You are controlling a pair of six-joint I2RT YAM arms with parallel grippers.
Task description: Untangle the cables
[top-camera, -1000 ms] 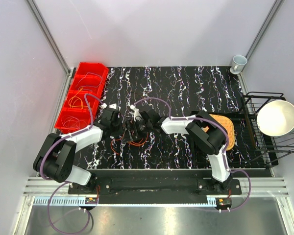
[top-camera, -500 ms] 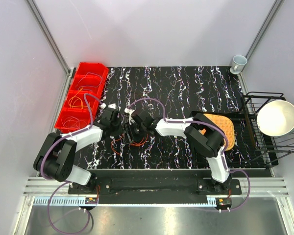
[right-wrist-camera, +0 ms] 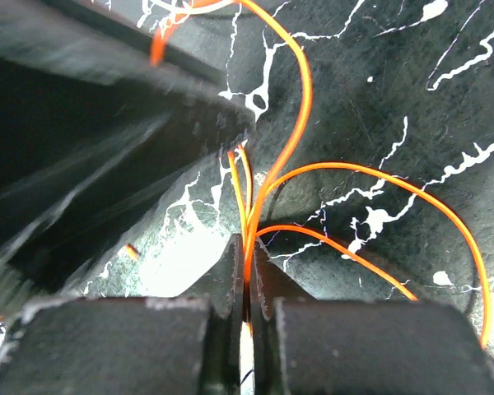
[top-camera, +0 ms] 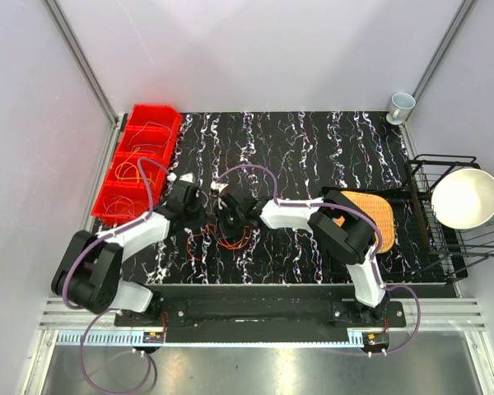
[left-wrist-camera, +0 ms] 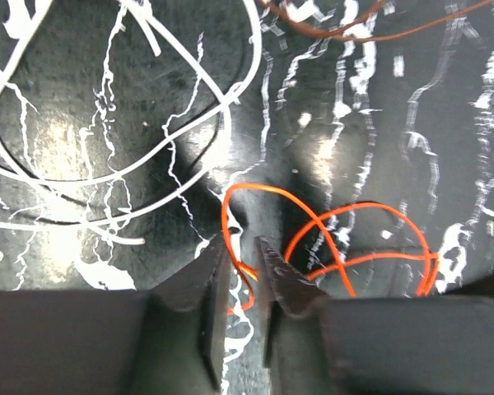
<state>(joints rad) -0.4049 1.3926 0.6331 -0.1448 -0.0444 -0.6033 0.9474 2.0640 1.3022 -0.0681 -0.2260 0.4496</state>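
Observation:
The cables (top-camera: 221, 240) lie in a small orange and red tangle on the black marbled mat, between the two gripper heads. My left gripper (top-camera: 206, 220) (left-wrist-camera: 240, 244) hovers low over them with its jaws a little apart; an orange cable (left-wrist-camera: 346, 239) runs loosely through the gap. A white cable (left-wrist-camera: 107, 177) loops to its left, and a dark red one (left-wrist-camera: 354, 33) lies farther off. My right gripper (top-camera: 228, 222) (right-wrist-camera: 247, 243) is shut on orange cable strands (right-wrist-camera: 300, 107) pinched at its tips. The left gripper's dark finger (right-wrist-camera: 107, 107) fills that view's upper left.
Red bins (top-camera: 140, 160) holding more wires stand at the mat's left edge. A yellow woven basket (top-camera: 370, 216) sits by the right arm. A black wire rack (top-camera: 445, 239) with a white bowl (top-camera: 465, 197) is at the right, and a cup (top-camera: 401, 105) at the back right.
The right gripper has come down to the tangle and shut on the orange strands. The left gripper, shut before, has parted its jaws.

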